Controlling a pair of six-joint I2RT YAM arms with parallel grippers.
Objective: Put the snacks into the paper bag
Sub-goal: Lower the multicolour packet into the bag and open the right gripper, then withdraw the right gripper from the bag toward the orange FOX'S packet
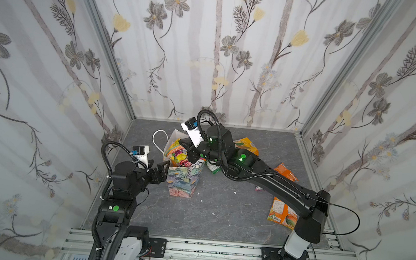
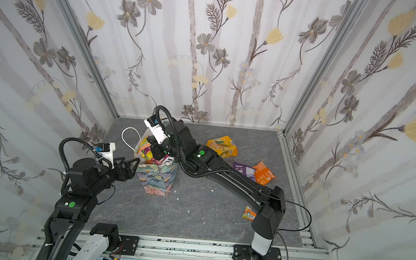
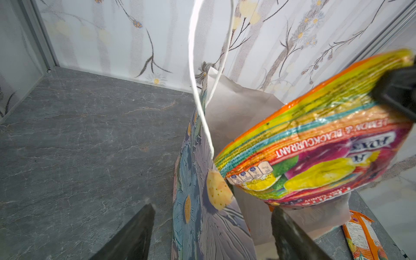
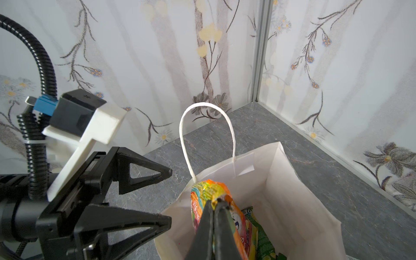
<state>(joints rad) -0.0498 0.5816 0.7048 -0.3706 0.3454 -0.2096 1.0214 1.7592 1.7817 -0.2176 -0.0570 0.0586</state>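
1 paper bag (image 2: 156, 180), at least 7 snacks (image 2: 222, 147).

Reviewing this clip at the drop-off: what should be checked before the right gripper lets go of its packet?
1. Right gripper shut on FOX'S packet: ok.
2. Packet within the paper bag mouth: ok.
3. Bag upright: ok.
4. Left gripper steadying the bag: not ok, jaws open beside its wall.
5. Room beside the green packet inside: cannot tell.
6. Table free of snacks: not ok; yellow-orange packet and purple packet lie outside.
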